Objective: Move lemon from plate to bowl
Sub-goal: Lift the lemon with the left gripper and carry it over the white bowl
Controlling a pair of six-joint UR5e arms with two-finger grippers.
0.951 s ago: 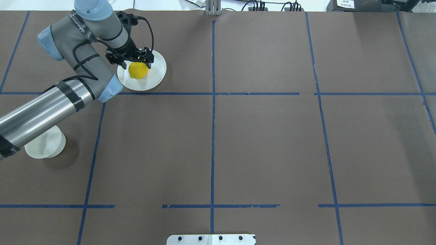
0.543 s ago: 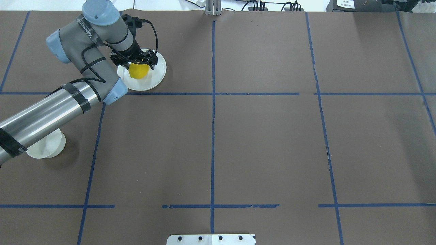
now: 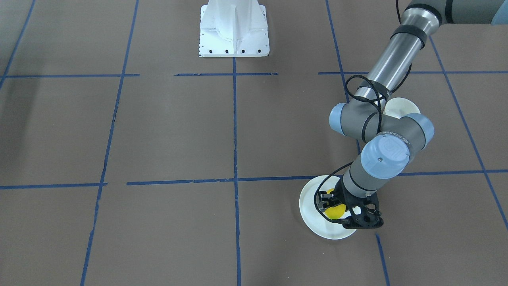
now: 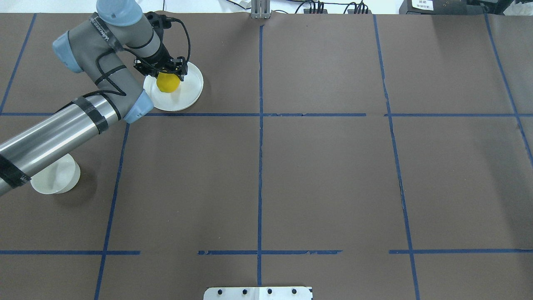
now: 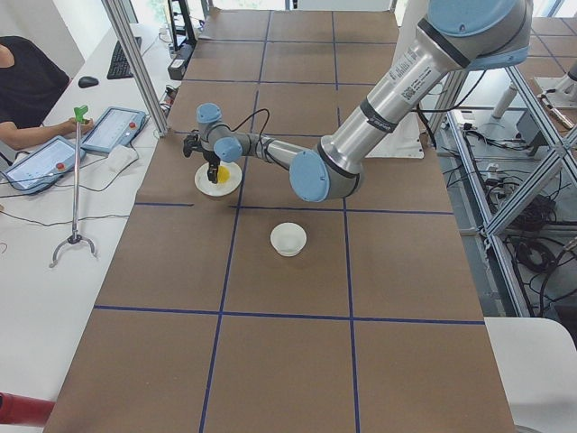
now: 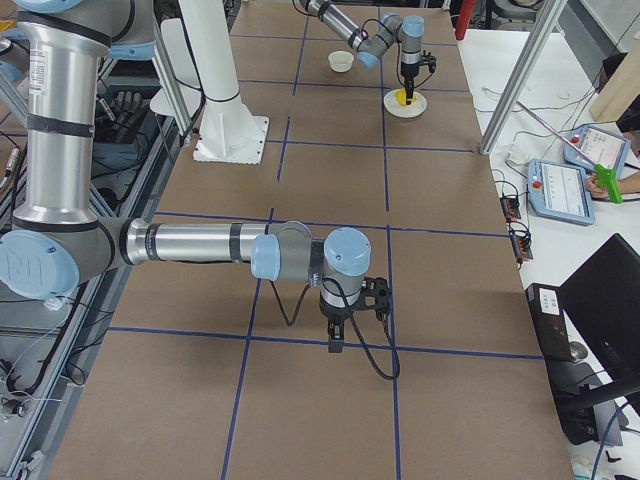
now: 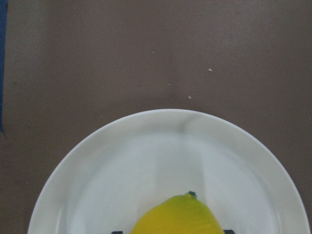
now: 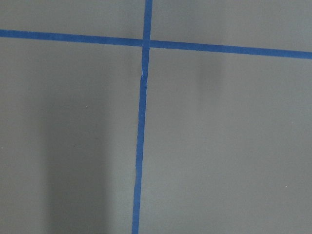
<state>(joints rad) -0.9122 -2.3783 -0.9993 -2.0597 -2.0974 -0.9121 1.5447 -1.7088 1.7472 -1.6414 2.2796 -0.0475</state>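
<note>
The yellow lemon is over the white plate at the far left of the table. My left gripper reaches down onto it with a finger on each side, shut on the lemon. The left wrist view shows the lemon with its dark tip at the bottom edge, over the plate. The small white bowl stands nearer the robot, partly under my left forearm. My right gripper points down at bare table in the exterior right view only; it is open.
The white robot base stands at the table's middle edge. Blue tape lines cross the brown table cover. A person sits at a side desk with tablets beyond the table's far edge.
My left gripper shifted right, then back left, and settled lower around the lemon. The lemon now sits slightly farther up the plate than before.
</note>
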